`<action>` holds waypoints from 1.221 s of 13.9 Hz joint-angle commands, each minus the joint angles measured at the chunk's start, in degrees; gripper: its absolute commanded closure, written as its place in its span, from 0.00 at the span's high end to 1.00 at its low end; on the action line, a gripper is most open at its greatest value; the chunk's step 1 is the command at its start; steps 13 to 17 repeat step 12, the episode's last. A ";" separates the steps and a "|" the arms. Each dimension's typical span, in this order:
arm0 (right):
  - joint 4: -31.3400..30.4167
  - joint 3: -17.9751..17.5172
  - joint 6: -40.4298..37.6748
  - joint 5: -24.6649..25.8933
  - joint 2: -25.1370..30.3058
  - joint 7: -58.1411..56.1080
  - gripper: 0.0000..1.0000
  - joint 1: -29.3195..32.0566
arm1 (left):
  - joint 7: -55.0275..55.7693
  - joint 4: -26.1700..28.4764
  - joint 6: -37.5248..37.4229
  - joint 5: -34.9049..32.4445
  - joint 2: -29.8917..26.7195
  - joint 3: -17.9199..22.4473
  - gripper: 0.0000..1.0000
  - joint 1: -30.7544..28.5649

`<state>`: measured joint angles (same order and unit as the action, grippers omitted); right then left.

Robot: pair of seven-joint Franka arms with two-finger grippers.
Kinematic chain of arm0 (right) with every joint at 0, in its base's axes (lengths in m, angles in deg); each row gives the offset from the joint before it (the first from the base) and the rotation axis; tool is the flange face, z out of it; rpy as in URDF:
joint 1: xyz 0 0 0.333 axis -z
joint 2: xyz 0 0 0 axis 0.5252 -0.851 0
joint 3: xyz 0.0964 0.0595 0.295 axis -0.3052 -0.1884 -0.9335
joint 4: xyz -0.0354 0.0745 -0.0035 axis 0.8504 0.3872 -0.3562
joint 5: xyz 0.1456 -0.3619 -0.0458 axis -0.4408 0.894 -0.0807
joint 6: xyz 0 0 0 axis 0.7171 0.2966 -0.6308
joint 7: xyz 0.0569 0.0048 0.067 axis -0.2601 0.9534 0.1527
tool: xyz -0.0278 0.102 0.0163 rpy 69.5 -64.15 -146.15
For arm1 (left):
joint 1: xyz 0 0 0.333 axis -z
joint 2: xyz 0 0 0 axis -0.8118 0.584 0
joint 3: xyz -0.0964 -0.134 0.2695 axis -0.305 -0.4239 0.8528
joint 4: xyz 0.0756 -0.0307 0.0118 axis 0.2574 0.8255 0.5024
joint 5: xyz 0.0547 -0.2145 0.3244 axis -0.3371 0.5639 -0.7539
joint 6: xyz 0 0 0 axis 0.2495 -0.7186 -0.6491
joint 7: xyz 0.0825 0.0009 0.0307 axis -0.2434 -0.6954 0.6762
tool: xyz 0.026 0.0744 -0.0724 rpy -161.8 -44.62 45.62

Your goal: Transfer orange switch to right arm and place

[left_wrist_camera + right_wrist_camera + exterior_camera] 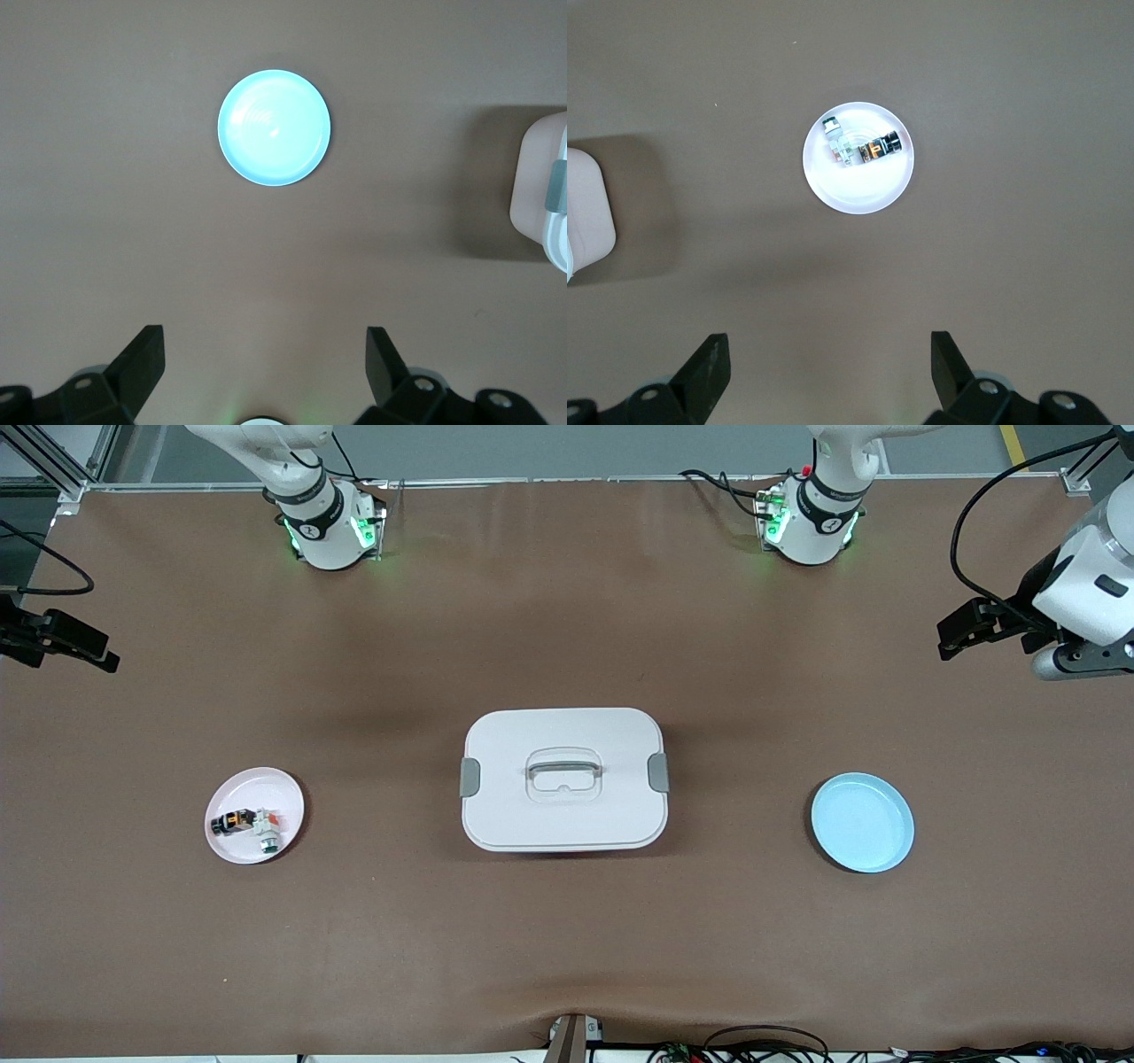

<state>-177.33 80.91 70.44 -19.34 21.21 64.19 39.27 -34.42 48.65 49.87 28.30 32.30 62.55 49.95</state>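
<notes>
Two parts share small pink round plate point(221, 849) toward right arm's end of table: tiny black blocky orange switch point(236, 820), touching white-and-green part point(267, 834) at its 4 o'clock. Switch looks light, rigid, probably slick plastic; guess best pinch is across black body end away from neighbour. Right gripper point(824, 376) hovers high, plate at its 12 o'clock in wrist view, claw spread wide, empty. Left gripper point(266, 367) waits over pale blue round plate point(862, 822), also spread, empty.

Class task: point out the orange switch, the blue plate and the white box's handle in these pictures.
orange switch point(236, 820), front view, on its orange centre.
blue plate point(862, 822), front view, on its bare middle.
white box's handle point(563, 762), front view, on the grey bar.
</notes>
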 commanded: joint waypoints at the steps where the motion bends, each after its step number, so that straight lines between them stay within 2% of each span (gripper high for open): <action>1: -1.34 0.52 0.93 -0.74 1.13 -0.65 1.00 -0.39 | -1.26 -0.37 -0.69 0.92 -0.90 -0.27 1.00 -0.16; 5: -1.52 0.52 1.37 -0.74 1.04 -0.73 1.00 -0.47 | -0.91 -2.82 -0.86 0.92 -0.82 -0.18 1.00 -0.42; 17: -1.52 0.43 1.28 -0.91 1.04 -0.82 1.00 -0.39 | -1.35 -2.92 -0.95 1.01 -0.82 -0.53 1.00 -0.16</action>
